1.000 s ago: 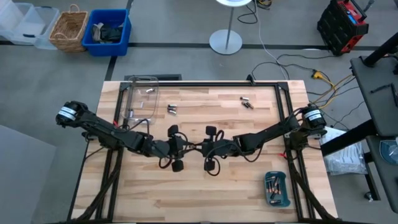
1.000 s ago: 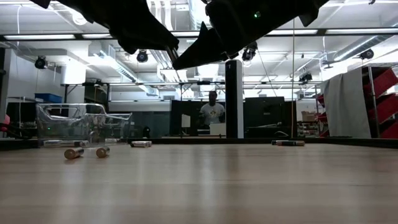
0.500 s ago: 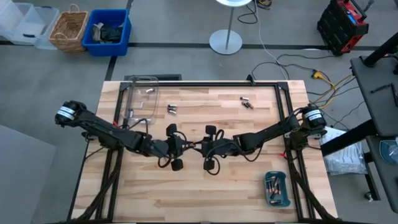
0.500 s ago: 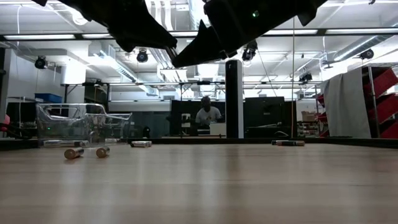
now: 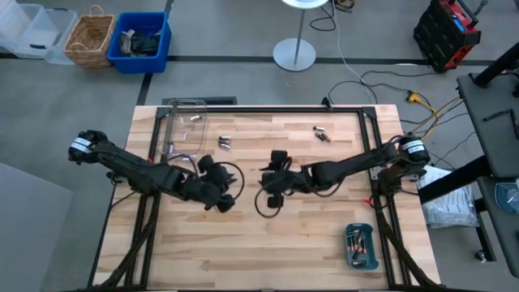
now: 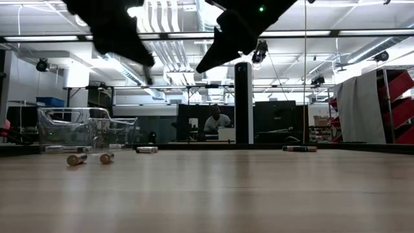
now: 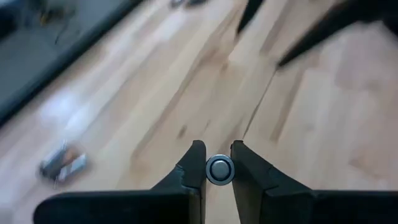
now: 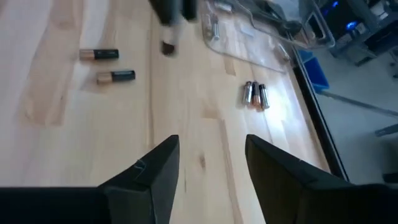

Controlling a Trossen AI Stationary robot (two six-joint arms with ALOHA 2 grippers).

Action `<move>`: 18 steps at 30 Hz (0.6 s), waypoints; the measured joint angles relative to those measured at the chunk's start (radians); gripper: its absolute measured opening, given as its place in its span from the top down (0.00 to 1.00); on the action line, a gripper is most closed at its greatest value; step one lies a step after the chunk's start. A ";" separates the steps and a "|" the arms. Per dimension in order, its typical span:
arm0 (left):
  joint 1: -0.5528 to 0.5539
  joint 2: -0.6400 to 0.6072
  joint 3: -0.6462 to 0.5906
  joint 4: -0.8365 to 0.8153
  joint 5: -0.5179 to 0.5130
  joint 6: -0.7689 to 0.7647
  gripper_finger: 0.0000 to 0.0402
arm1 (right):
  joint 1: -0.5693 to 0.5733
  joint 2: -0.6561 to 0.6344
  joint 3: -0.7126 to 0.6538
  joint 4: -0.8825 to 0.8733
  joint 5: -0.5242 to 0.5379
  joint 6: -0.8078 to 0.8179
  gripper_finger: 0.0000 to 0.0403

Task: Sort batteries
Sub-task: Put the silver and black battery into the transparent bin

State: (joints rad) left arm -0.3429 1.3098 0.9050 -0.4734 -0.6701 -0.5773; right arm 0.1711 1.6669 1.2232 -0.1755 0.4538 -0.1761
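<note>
Above the table's middle, my left gripper (image 5: pixel 219 193) is shut on one small battery (image 7: pixel 220 169), seen end-on in the left wrist view. My right gripper (image 5: pixel 268 185) hangs beside it, to the right, open and with nothing between its fingers (image 8: pixel 208 158). Three loose batteries (image 5: pixel 225 143) lie side by side on the wood near the clear plastic box (image 5: pixel 185 134). Three more batteries (image 5: pixel 322 134) lie at the far right. In the right wrist view I see a group of three and two single cells (image 8: pixel 107 65). My left gripper pinches the battery's round sides (image 7: pixel 209 169) between its two fingertips (image 7: pixel 195 163). The cell's silvery end faces the wrist camera, so it lies roughly along the fingers. It is held clear of the table, well above the wood.
A teal tray (image 5: pixel 360 246) with several batteries stands at the near right corner. The clear box (image 6: pixel 84 129) at the far left holds a few cells. A black frame (image 5: pixel 268 108) runs along the table's edges. Bare wood lies across the near half.
The two grippers stood tip to tip over the table's middle and have drawn apart. My left gripper has pulled back toward the left edge; my right gripper has shifted toward the far edge and turned.
</note>
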 joint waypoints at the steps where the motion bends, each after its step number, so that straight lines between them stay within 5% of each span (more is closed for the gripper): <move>1: -0.008 0.002 -0.002 -0.030 -0.002 -0.043 0.93 | -0.008 -0.004 0.002 -0.004 0.000 -0.001 0.57; 18: -0.036 0.027 -0.008 -0.051 -0.013 -0.122 0.93 | -0.113 -0.008 0.000 -0.029 -0.008 -0.052 0.66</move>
State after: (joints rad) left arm -0.3790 1.3373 0.8970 -0.5243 -0.6830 -0.6990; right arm 0.0580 1.6585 1.2236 -0.2042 0.4458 -0.2283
